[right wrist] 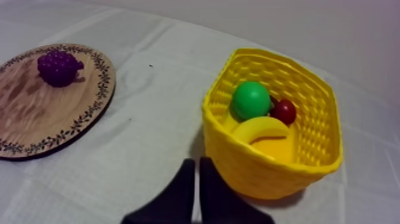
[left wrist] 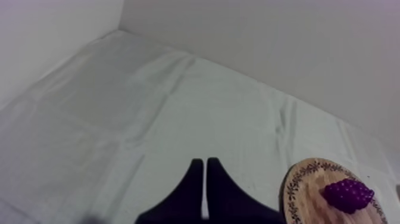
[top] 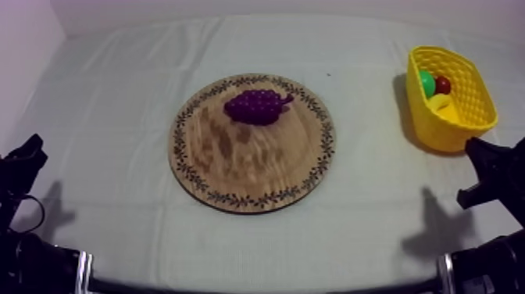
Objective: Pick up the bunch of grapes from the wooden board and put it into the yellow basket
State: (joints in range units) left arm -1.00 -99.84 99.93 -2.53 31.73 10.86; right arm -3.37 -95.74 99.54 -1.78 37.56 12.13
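Note:
A purple bunch of grapes lies on the far part of the round wooden board in the middle of the table. The yellow basket stands at the far right and holds a green fruit, a small red fruit and a banana. My left gripper is held raised at the left edge, well away from the board; its fingers lie together, shut on nothing. My right gripper is held raised at the right, just in front of the basket, shut as a narrow wedge. The grapes lie far from both.
The grey-white cloth covers the whole table, with open room left of the board and between the board and the basket. A pale wall runs along the far edge.

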